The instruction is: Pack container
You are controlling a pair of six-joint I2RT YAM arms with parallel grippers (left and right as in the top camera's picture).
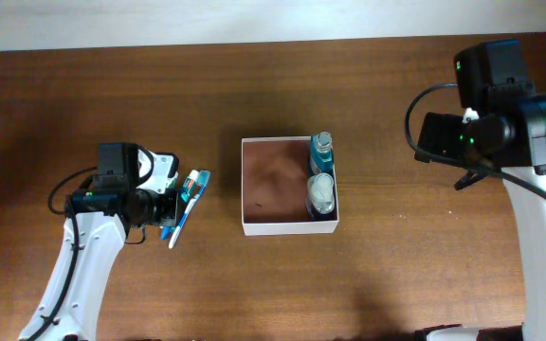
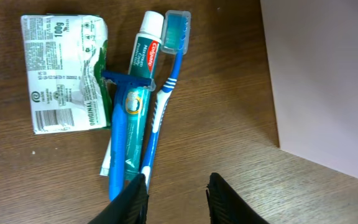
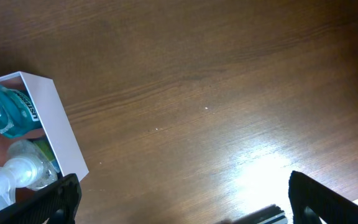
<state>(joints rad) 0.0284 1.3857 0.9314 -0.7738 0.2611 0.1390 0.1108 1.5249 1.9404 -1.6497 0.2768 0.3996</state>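
Note:
The container (image 1: pixel 254 180) is a shallow white-walled box with a reddish-brown floor at the table's middle. Along its right wall lie a teal bottle (image 1: pixel 322 152) and a clear pump bottle (image 1: pixel 321 194). Left of the box lie a toothbrush (image 2: pixel 163 99), a toothpaste tube (image 2: pixel 138 68), a blue razor (image 2: pixel 120 137) and a wrapped soap bar (image 2: pixel 67 74). My left gripper (image 2: pixel 179 199) hovers at the handle ends; its jaws stand narrowly apart over bare wood, and the left finger (image 2: pixel 132 202) covers the toothbrush's tip. My right gripper (image 3: pixel 185 199) is wide open over bare table, right of the box.
The container's white outer wall (image 2: pixel 322 81) fills the right side of the left wrist view. In the right wrist view the box corner (image 3: pixel 58 124) sits at the left edge. A pale wall edge runs along the table's far side.

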